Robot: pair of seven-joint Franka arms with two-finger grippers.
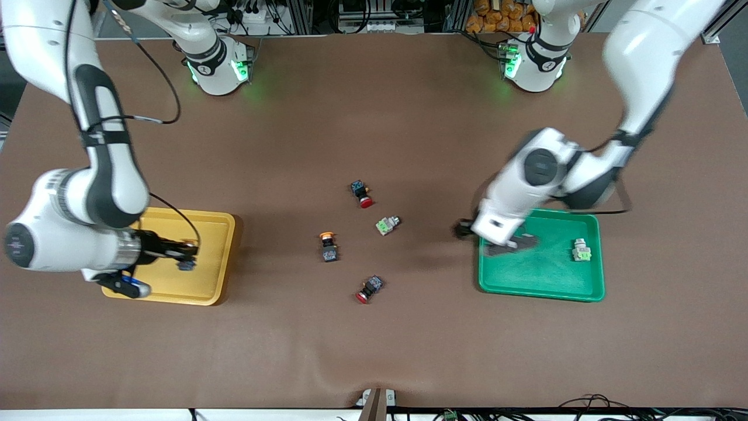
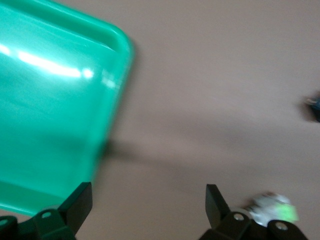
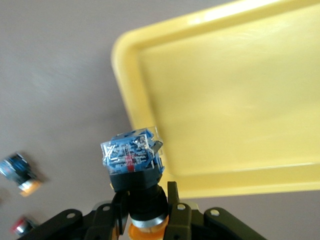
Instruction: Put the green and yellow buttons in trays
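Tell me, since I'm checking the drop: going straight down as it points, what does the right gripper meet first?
Likely the yellow tray floor: the right gripper holds a yellow-capped button over it, though height is unclear.

- The yellow tray (image 1: 216, 257) is lying toward the right arm's end of the table, the green tray (image 1: 549, 280) toward the left arm's end.
- One green button (image 1: 581, 249) is lying in the green tray.
- Four switches are lying between the trays: a red-capped switch (image 1: 362, 193) farthest from the front camera, a second green button (image 1: 387, 224) and a yellow button (image 1: 328, 246) nearer, another red-capped switch (image 1: 369, 289) nearest.
- The right gripper (image 1: 186, 257) is hanging over the yellow tray, gripping a second yellow button (image 3: 135, 165).
- The left gripper (image 1: 464, 229) is hanging over the green tray's rim, fingers (image 2: 79, 200) apart.
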